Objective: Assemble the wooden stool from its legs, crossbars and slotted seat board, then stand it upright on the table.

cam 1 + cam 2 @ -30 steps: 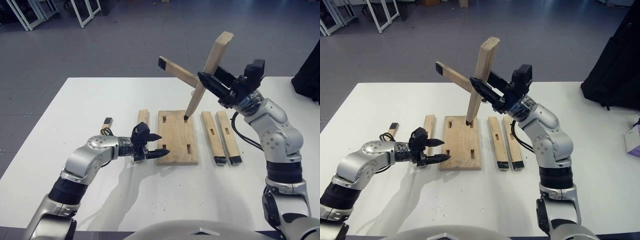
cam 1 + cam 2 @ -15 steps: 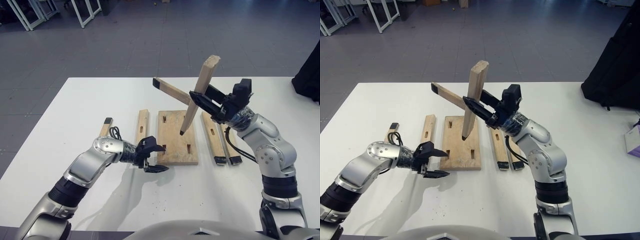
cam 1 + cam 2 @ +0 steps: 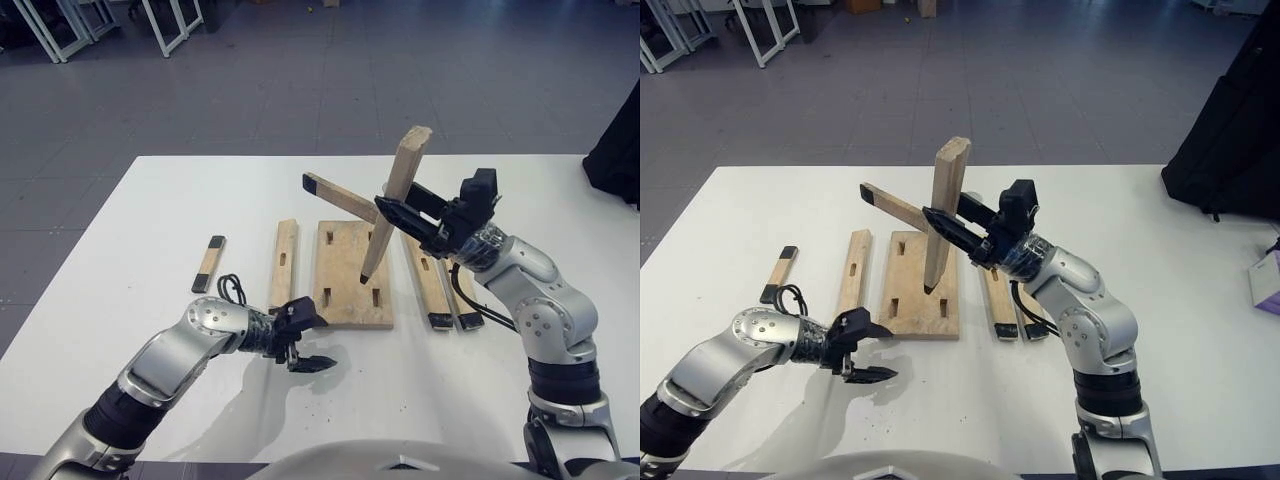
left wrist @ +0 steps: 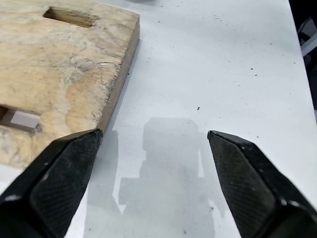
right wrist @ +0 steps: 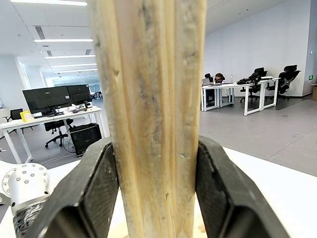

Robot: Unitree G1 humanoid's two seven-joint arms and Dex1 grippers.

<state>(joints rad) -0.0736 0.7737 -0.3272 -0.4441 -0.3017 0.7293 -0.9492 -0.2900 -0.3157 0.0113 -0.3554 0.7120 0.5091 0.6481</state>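
Observation:
The slotted seat board (image 3: 345, 255) lies flat mid-table. Above it my right gripper (image 3: 384, 209) is shut on a wooden leg (image 3: 398, 183) joined crosswise to a crossbar (image 3: 337, 196). The leg tilts, with its dark lower tip (image 3: 366, 277) over the board's right slots; contact cannot be told. In the right wrist view the leg (image 5: 153, 114) sits between both fingers (image 5: 96, 193). My left gripper (image 3: 306, 343) is open just off the board's near left corner, holding nothing. In the left wrist view the left gripper (image 4: 154, 135) hangs over bare table beside the board (image 4: 54, 84).
One loose slotted leg (image 3: 284, 262) lies left of the board, and two more (image 3: 425, 272) lie to its right. A short black-tipped piece (image 3: 208, 263) lies farther left, with a black cable loop (image 3: 232, 289) near it. The white table (image 3: 130, 220) has free room near its front edge.
My right arm has lowered the crossed leg and crossbar and brought the leg's tip down over the board. My left gripper has drawn back from the board's left edge toward the table's front.

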